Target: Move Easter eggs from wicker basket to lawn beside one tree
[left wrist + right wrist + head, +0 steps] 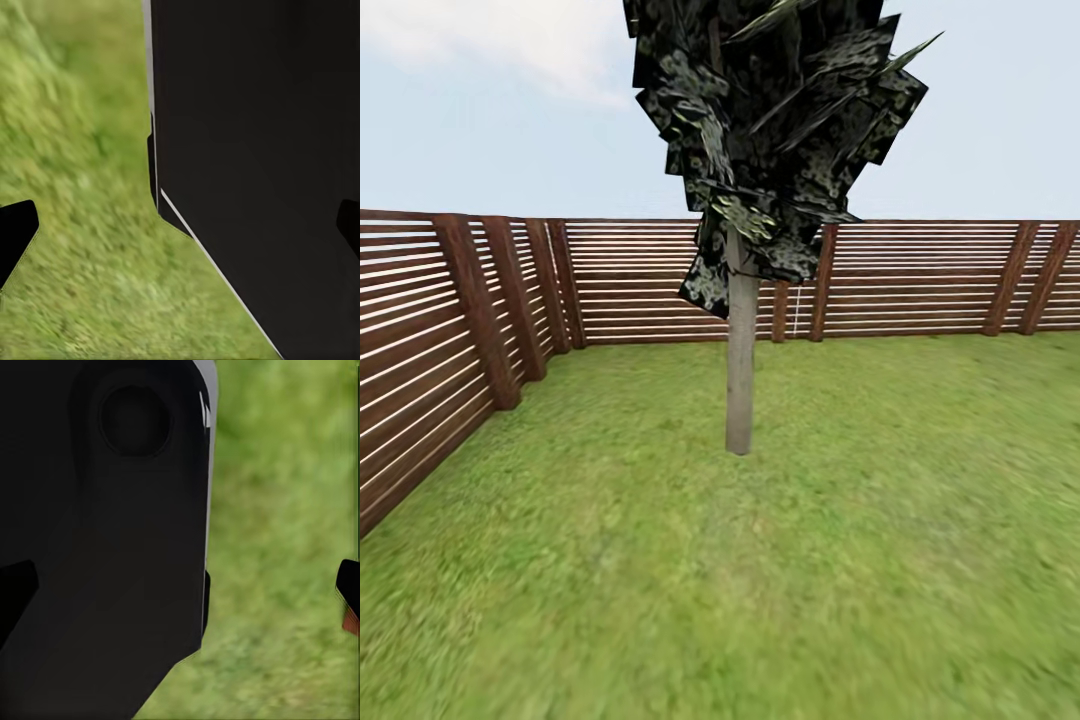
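Here the tree [739,380] stands on open lawn [880,560], fence [450,330] behind.

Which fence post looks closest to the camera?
The post on the left fence, the widest and tallest-looking. The posts along the back fence, behind the tree, look smaller.

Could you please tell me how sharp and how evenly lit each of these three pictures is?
Head view: tree and fence fairly crisp, near lawn smeared, light flat, no cast shadows. Both wrist views: grass soft and blurred beside large dark robot body parts.
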